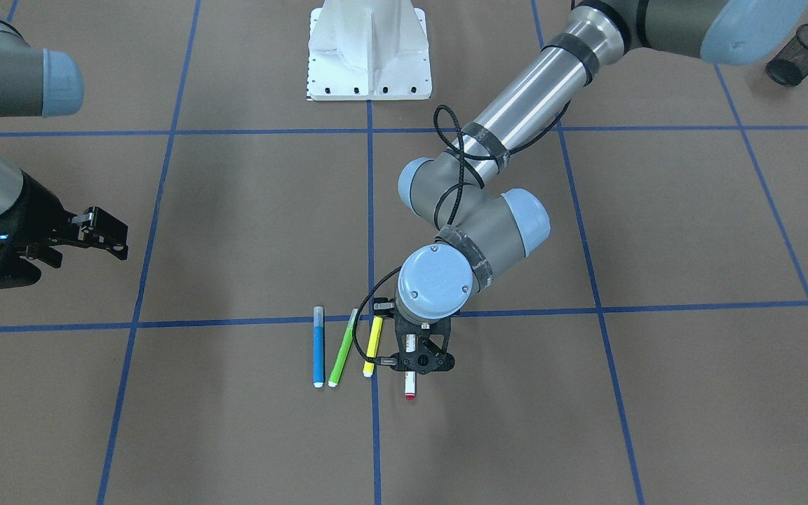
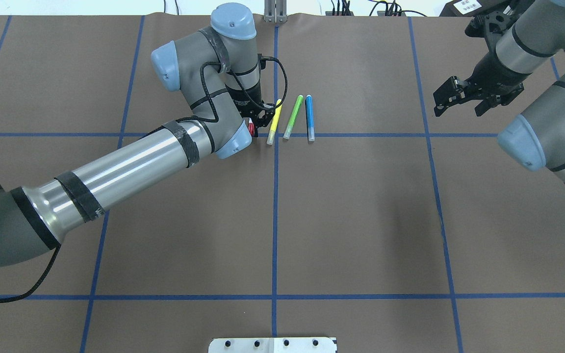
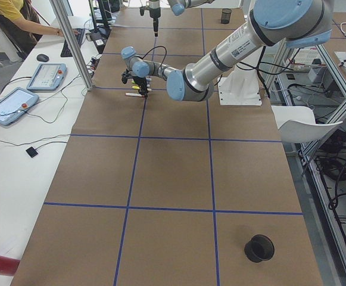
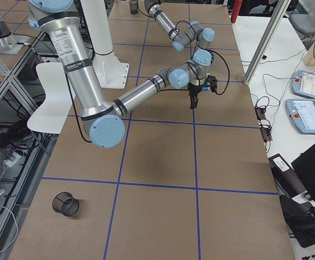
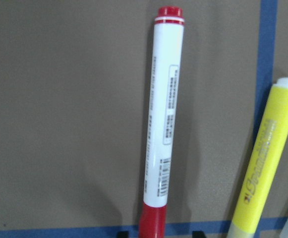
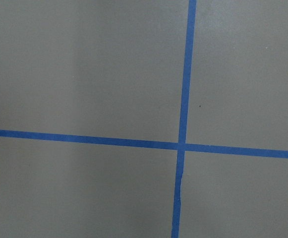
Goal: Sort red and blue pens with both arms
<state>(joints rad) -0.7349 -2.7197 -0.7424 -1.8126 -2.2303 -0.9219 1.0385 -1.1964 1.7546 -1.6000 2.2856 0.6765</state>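
left gripper (image 1: 418, 362) straddled the red pen (image 1: 409, 385), fingers narrowly apart either side of its cap. the pen lay flat just beside the yellow highlighter (image 1: 373, 345), cap toward the robot, red end away. right gripper (image 1: 106, 233) hung spread, well apart.

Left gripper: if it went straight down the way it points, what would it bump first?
Probably the white-barrelled pen with red cap, lying directly beneath the left gripper between its open jaws; how close is unclear.
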